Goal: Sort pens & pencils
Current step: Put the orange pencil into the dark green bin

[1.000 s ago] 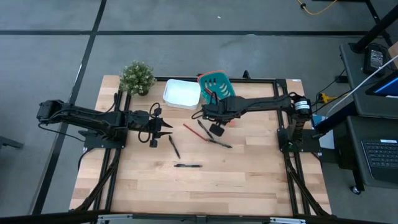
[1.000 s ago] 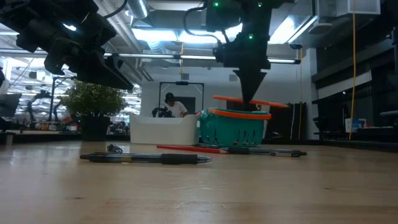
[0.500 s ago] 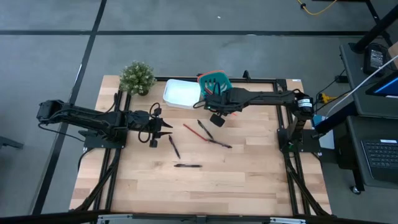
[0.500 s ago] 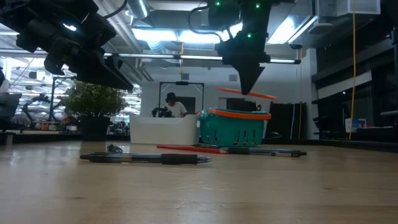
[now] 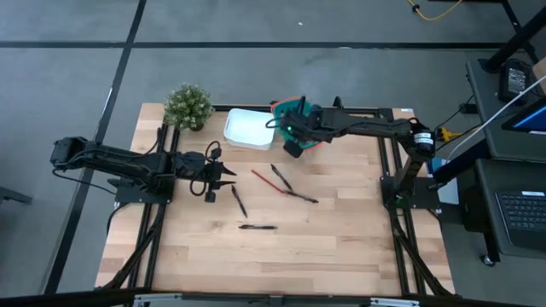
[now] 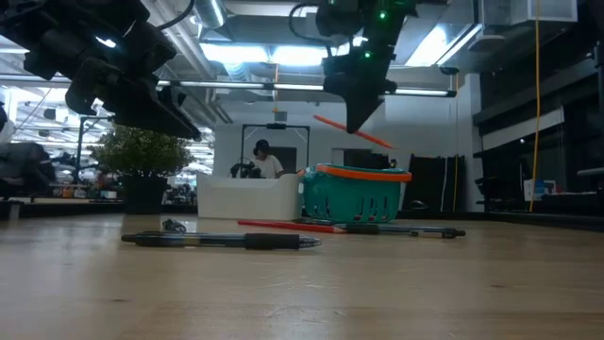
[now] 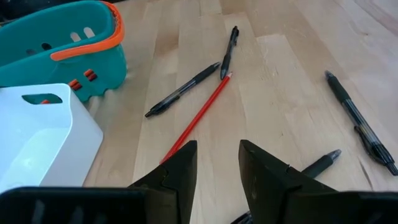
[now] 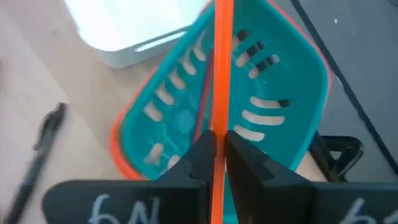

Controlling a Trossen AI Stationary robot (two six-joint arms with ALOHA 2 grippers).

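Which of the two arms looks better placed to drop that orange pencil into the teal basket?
The right: its pincer grips the pencil above the teal basket. The left pincer hovers empty by the pens.

Robotics lab: framed wooden bench (image 5: 281,247), ceiling strip lights (image 6: 255,52), seated person (image 6: 262,161) behind.

The right pincer (image 8: 214,149) grips a pencil (image 8: 222,68) whose ends run off the right wrist view. Below the pincer, the teal basket (image 8: 273,93) shows blurred contents, possibly another pencil. In the left wrist view, pens (image 7: 357,121) beside the left pincer (image 7: 217,163) are cut off by the frame.
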